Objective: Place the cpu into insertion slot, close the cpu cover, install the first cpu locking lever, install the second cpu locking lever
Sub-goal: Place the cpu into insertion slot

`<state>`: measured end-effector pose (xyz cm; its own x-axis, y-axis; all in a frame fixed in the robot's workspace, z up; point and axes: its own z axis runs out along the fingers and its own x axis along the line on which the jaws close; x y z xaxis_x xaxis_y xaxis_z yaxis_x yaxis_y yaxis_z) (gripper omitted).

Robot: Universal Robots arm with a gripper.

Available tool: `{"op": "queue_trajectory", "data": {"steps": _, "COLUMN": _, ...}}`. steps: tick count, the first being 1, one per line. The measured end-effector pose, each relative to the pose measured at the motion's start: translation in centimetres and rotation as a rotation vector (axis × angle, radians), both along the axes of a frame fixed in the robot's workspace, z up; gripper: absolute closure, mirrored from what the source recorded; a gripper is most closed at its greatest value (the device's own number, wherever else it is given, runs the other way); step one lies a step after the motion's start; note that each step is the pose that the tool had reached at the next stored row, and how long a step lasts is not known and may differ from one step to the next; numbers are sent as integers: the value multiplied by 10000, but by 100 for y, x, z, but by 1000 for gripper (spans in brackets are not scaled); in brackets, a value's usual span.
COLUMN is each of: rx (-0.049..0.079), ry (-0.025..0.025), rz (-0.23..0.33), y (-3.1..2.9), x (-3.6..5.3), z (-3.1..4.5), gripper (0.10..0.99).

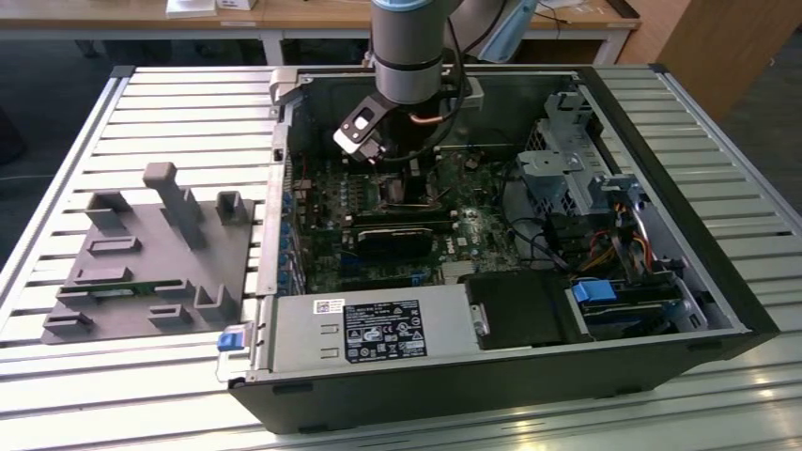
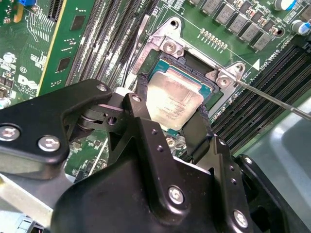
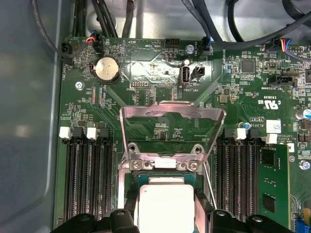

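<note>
Just over the insertion slot (image 2: 189, 63), whose cpu cover (image 3: 172, 108) stands open, the gripper (image 2: 170, 114) pinches the cpu (image 2: 172, 99) by two opposite edges, so any tilt or offset here could, I judge, seat it crooked and damage the slot.

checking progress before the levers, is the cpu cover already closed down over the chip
No, in the first wrist view the cpu cover stands tilted up, away from the cpu.

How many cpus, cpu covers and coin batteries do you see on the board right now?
cpu: 1
cpu cover: 1
coin battery: 1
Total: 3
</note>
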<state>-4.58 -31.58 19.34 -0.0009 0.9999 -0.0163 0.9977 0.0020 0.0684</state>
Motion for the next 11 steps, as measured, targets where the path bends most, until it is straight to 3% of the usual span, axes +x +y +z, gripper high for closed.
{"op": "queue_trajectory", "data": {"steps": 11, "rx": 4, "ry": -3, "rz": 0, "y": 1, "x": -1, "z": -2, "gripper": 537}}
